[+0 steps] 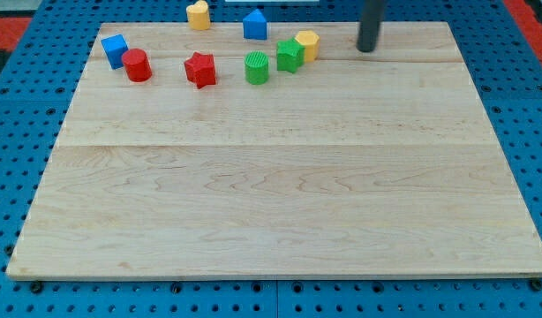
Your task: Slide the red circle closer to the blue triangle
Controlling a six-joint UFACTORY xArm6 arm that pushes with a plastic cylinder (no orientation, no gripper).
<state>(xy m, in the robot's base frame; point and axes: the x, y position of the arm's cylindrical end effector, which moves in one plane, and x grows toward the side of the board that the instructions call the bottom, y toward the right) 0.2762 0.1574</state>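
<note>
Blocks all crowd the view's top edge of the wooden board (280, 203), so any push has to run sideways along that strip, w/ little room behind them. My tip (367, 49) sits at the view's top right, well apart from the target, just right of the yellow block (307, 44) and clear of everything; no jaws on this rig, so nothing is held or clamped, just a bare rod end resting at table height. Red circle (137, 65) is at the view's top left, touching or nearly touching the blue cube (115, 50) on its upper left; can't tell if there's a gap. It looks like a short upright cylinder, glossy red, flat top, round side, so I judge it'll roll off line if hit off-centre. Blue triangle (255, 25) is up near the top edge, right of the orange-yellow heart-ish block (198, 15), w/ a pointed roof-like top. Between circle and triangle lies the red star (200, 69), a bit below the direct line; green cylinder (257, 68) and green block (289, 55) sit further right. To shove the circle rightward and upward I'd need to get round to its left-lower side, prob. swinging below the row to avoid nudging the greens and star. Task looks not yet begun.
</note>
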